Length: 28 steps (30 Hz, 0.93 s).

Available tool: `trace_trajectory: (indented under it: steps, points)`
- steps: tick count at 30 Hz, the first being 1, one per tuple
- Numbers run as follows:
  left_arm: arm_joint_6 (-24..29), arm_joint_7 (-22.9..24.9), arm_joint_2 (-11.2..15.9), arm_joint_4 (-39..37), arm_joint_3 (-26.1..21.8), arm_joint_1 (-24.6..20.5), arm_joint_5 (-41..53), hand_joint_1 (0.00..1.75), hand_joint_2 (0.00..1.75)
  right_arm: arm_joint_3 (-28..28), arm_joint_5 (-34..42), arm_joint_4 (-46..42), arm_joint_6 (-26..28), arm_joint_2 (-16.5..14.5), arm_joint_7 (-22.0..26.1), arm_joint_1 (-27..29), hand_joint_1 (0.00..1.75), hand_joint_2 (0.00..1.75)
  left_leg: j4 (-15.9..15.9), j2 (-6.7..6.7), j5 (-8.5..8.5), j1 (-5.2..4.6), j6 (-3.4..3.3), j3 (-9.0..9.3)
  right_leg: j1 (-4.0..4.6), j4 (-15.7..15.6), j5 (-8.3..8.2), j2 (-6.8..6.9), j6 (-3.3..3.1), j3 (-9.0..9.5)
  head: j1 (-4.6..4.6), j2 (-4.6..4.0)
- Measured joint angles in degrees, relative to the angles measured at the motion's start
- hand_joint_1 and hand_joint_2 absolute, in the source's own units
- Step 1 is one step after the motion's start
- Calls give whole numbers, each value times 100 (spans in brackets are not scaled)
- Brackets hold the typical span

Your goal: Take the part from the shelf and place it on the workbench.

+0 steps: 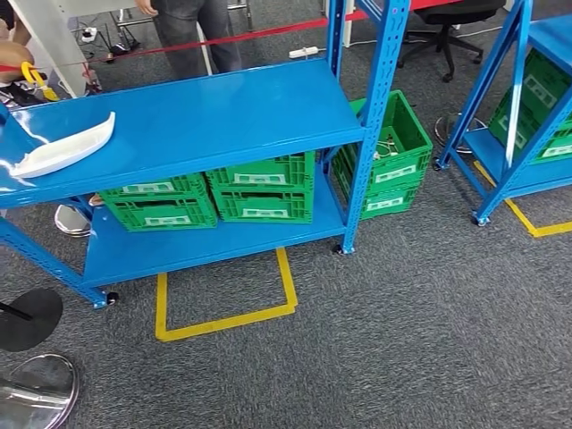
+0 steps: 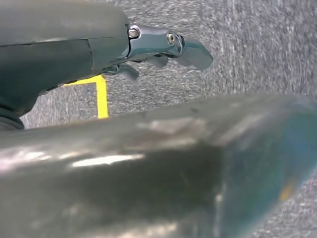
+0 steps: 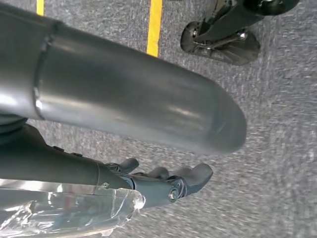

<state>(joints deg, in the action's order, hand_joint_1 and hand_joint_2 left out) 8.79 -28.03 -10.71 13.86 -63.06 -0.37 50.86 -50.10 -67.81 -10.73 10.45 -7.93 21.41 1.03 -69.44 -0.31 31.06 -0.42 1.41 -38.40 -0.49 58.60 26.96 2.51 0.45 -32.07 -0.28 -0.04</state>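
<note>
The part (image 1: 64,147) is a long, curved white piece lying flat on the top board of the blue shelf (image 1: 222,116), near its left end. In the left wrist view my left hand (image 2: 149,44) hangs over grey carpet, its fingers stretched out and apart with nothing in them. My right hand (image 3: 160,182) in the right wrist view also hangs above the carpet, fingers extended and holding nothing. Both hands are far from the part.
Green crates (image 1: 209,197) fill the lower shelf board, and another green crate (image 1: 394,152) stands on the floor by the shelf's right post. A second blue shelf (image 1: 519,134) is at the right. A person (image 1: 192,31) stands behind the shelf. Round metal bases (image 1: 34,384) lie lower left.
</note>
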Motion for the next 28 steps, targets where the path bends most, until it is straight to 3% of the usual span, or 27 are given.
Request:
trace_trajectory:
  steps: [2, 4, 5, 7, 9, 11, 13, 14, 15, 17, 18, 20, 22, 24, 28]
  points:
    - [1, -3, 1, 0, 0, -1, 0, 0, 0, 0, -2, 0, 0, -1, 3, -1, 0, 0, 768, 233, -460, -45, -64, 300, 16, 1, 71, 110, 20, 98, 1, 0]
    - [2, -7, 1, 0, 0, -25, 1, 0, 0, 0, -3, 0, 0, -1, 4, -2, 0, 0, 1217, 453, -610, -92, -125, 468, 46, -1, 134, 220, 67, 150, 2, 0]
    - [2, -9, 1, 0, 0, -33, 2, 0, 0, 0, -3, 0, 0, -1, 4, -5, 0, 0, 1264, 461, -593, -105, -145, 472, 60, -9, 160, 280, 96, 166, 0, 0]
    - [2, -12, -4, 1, 0, -23, 4, 0, 0, 0, -5, -1, -1, -1, 9, -16, 0, 0, 1300, 330, -653, -82, -196, 499, 75, 2, 224, 351, 169, 214, -1, 0]
    - [2, -14, -7, 4, -1, -15, 10, 0, 0, 0, -9, -2, -3, -2, 18, -21, 0, 0, 1337, 190, -676, -32, -250, 547, 69, 333, 440, 133, 237, 146, 29, 0]
    - [2, -16, -6, 7, -2, -31, 31, 0, 0, -1, -15, -2, -4, -3, 22, -11, 0, 0, 1342, 47, -675, -6, -286, 564, 49, 1052, 815, -158, 265, -169, 63, 0]
    - [2, -18, -7, 7, -3, -37, 52, 0, 0, -2, -20, -2, -4, -3, 21, -4, 0, 0, 1340, -111, -667, -6, -299, 570, 44, 1611, 1006, -232, 266, -482, 67, 0]
    - [2, -19, -8, 7, -4, -32, 57, 0, 0, -3, -21, -2, -4, -3, 21, -3, 0, 0, 1338, -197, -663, -5, -298, 581, 44, 1611, 922, -241, 261, -522, 69, 0]
    - [1, -19, -9, 7, -5, -27, 61, 0, 0, -3, -22, -2, -4, -3, 21, -4, 0, 0, 1337, -281, -657, -3, -292, 597, 41, 1385, 726, -261, 254, -457, 67, 0]
    - [-3, -23, -14, 8, -7, -24, 73, 0, 0, -6, -26, -2, -1, -3, 23, -9, 0, 0, 1323, -412, -637, -4, -259, 629, 28, 584, 261, -358, 241, -149, 72, 0]
    - [-9, -27, -14, 9, -7, -24, 86, 0, 0, -7, -27, -1, 4, -3, 28, -19, 0, 0, 1308, -458, -626, -10, -236, 629, 20, 261, 137, -414, 222, -20, 73, 0]
    - [-21, -40, -9, 10, -11, -15, 108, 0, 0, -8, -31, 0, 17, -5, 42, -45, 0, 0, 1283, -507, -620, -29, -224, 606, 4, -4, 99, -479, 187, 86, 73, 0]
    - [-29, -49, -3, 11, -23, 1, 116, 0, 0, -10, -27, 0, 26, -7, 58, -55, 0, 0, 1288, -511, -638, -31, -285, 588, 0, -27, 87, -490, 162, 100, 62, 0]
    - [-38, -60, 8, 16, -45, 1, 121, 0, 0, -15, -12, -1, 37, -9, 78, -53, 0, 0, 1331, -499, -645, -42, -333, 603, -11, -88, 68, -509, 187, 114, 54, 0]
    - [-69, -105, -12, 23, -64, -4, 149, 0, 0, -21, -8, -7, 69, -9, 106, -79, 0, 0, 1972, -419, -817, 11, -446, 990, 39, -197, 67, -485, 216, 193, 46, -1]
